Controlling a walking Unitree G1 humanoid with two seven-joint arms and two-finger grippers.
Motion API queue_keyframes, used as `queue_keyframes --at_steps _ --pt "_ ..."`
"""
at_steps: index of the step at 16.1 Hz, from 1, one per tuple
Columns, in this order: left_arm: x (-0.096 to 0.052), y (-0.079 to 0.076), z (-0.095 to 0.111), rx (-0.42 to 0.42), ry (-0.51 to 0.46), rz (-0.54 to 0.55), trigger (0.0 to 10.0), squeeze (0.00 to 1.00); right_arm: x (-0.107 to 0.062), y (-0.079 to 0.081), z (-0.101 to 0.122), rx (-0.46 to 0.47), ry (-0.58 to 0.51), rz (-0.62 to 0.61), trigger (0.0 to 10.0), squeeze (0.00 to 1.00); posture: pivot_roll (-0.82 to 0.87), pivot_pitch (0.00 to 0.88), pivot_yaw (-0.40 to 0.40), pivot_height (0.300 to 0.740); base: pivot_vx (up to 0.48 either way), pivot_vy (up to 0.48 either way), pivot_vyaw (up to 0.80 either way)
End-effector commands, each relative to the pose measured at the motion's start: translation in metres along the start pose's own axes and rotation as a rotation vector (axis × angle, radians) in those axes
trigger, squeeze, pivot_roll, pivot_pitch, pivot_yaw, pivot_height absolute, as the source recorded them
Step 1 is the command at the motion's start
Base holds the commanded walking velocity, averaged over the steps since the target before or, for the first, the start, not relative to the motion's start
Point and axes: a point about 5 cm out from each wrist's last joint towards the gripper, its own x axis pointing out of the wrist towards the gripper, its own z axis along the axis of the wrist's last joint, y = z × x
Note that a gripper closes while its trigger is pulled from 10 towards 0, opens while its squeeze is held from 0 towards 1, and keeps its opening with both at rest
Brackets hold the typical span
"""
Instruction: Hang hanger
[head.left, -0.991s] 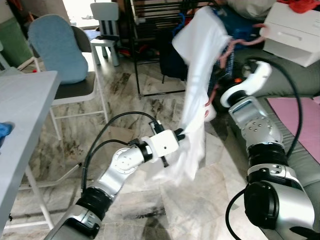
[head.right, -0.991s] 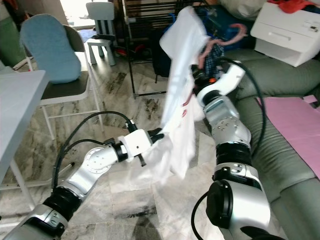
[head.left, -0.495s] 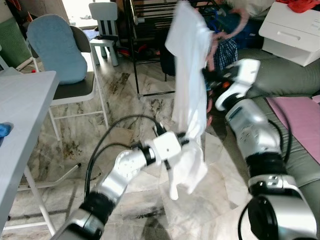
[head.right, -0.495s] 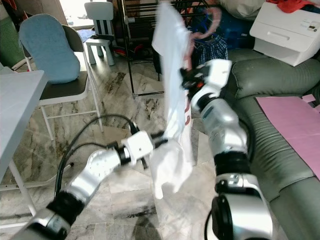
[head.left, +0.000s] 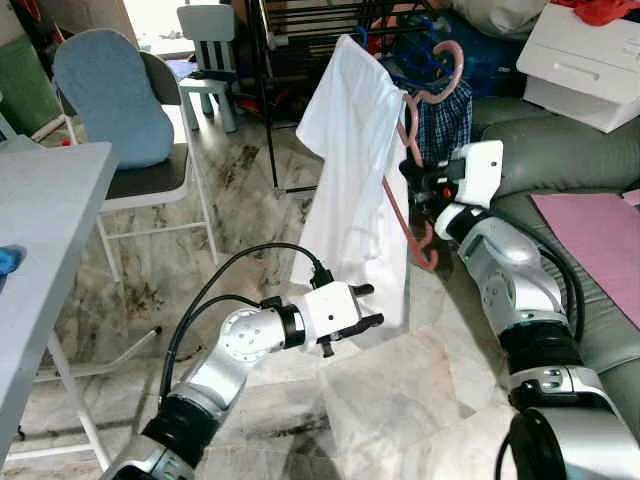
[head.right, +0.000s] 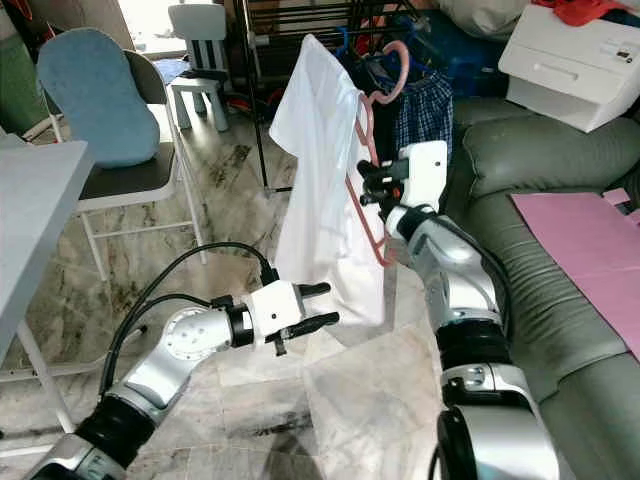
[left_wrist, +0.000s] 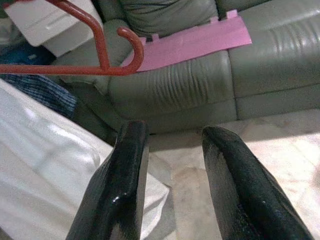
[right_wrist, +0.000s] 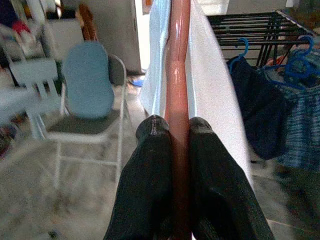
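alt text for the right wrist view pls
The right tool is shut on a pink hanger, whose bar runs straight up between its two black fingers. A white shirt drapes over the hanger, with a blue-cushioned chair and a black clothes rack behind.

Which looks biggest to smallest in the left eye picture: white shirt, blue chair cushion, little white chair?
1. white shirt
2. blue chair cushion
3. little white chair, though it stands farther back, so it may only look smallest.
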Motion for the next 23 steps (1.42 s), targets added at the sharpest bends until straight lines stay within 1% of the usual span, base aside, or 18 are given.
queue_keyframes --at_steps 1,2,3,4,5,7,8,9,10,11,14,17,19,21,22,23 --pt "-0.009 0.009 0.0 0.028 0.029 0.008 10.0 1.0 -0.005 -0.001 0.0 -0.074 -0.035 0.028 10.0 0.0 -0.16 0.0 -0.001 0.74 0.0 0.0 0.0" --pt "-0.015 0.016 -0.001 0.044 0.046 0.034 10.0 1.0 -0.011 -0.004 -0.006 -0.087 0.002 0.035 10.0 0.0 -0.16 0.0 0.003 0.74 0.0 0.0 0.0" --pt "-0.023 0.025 -0.003 0.063 0.056 0.078 10.0 1.0 -0.019 -0.007 -0.012 -0.135 0.031 0.073 10.0 0.0 -0.16 0.0 0.004 0.74 0.0 0.0 0.0" --pt "-0.029 0.032 -0.004 0.075 0.063 0.113 10.0 1.0 -0.028 -0.01 -0.016 -0.126 0.055 0.122 10.0 0.0 -0.16 0.0 0.003 0.74 0.0 0.0 0.0" --pt "-0.037 0.04 -0.004 0.096 0.076 0.15 10.0 1.0 -0.039 -0.015 -0.022 -0.141 0.086 0.171 10.0 0.0 -0.16 0.0 0.003 0.74 0.0 0.0 0.0" --pt "-0.047 0.05 -0.005 0.143 0.1 0.186 10.0 1.0 -0.057 -0.025 -0.03 -0.222 0.151 0.25 10.0 0.0 -0.16 0.0 0.007 0.74 0.0 0.0 0.0" --pt "-0.052 0.057 -0.005 0.181 0.118 0.22 10.0 1.0 -0.069 -0.03 -0.033 -0.283 0.197 0.32 10.0 0.0 -0.16 0.0 0.01 0.74 0.0 0.0 0.0" --pt "-0.053 0.061 -0.006 0.191 0.13 0.234 10.0 1.0 -0.077 -0.031 -0.035 -0.308 0.228 0.378 10.0 0.0 -0.16 0.0 0.014 0.74 0.0 0.0 0.0" --pt "-0.054 0.063 -0.007 0.227 0.145 0.231 10.0 1.0 -0.085 -0.03 -0.036 -0.323 0.266 0.463 10.0 0.0 -0.16 0.0 0.023 0.74 0.0 0.0 0.0" --pt "-0.054 0.064 -0.008 0.24 0.15 0.218 10.0 1.0 -0.088 -0.028 -0.036 -0.33 0.28 0.501 10.0 0.0 -0.16 0.0 0.027 0.74 0.0 0.0 0.0" --pt "-0.051 0.066 -0.006 0.263 0.144 0.179 10.0 1.0 -0.094 -0.026 -0.033 -0.322 0.303 0.582 10.0 0.0 -0.17 0.0 0.039 0.74 0.0 0.0 0.0" --pt "-0.043 0.069 0.0 0.282 0.138 0.117 10.0 1.0 -0.101 -0.023 -0.03 -0.347 0.332 0.677 10.0 0.0 -0.18 0.0 0.05 0.74 0.0 0.0 0.0" --pt "-0.035 0.068 -0.001 0.291 0.15 0.072 10.0 1.0 -0.105 -0.017 -0.027 -0.392 0.329 0.761 10.0 0.0 -0.18 0.0 0.054 0.74 0.0 0.0 0.0" --pt "-0.034 0.07 -0.003 0.293 0.166 0.06 10.0 1.0 -0.106 -0.014 -0.023 -0.456 0.316 0.806 10.0 0.0 -0.18 0.0 0.056 0.74 0.0 0.0 0.0" --pt "-0.034 0.071 -0.004 0.29 0.174 0.051 10.0 1.0 -0.106 -0.013 -0.022 -0.474 0.31 0.816 10.0 0.0 -0.18 0.0 0.056 0.74 0.0 0.0 0.0" --pt "-0.035 0.073 -0.006 0.275 0.187 0.031 10.0 1.0 -0.106 -0.012 -0.019 -0.509 0.296 0.835 10.0 0.0 -0.18 0.0 0.058 0.74 0.0 0.0 0.0"
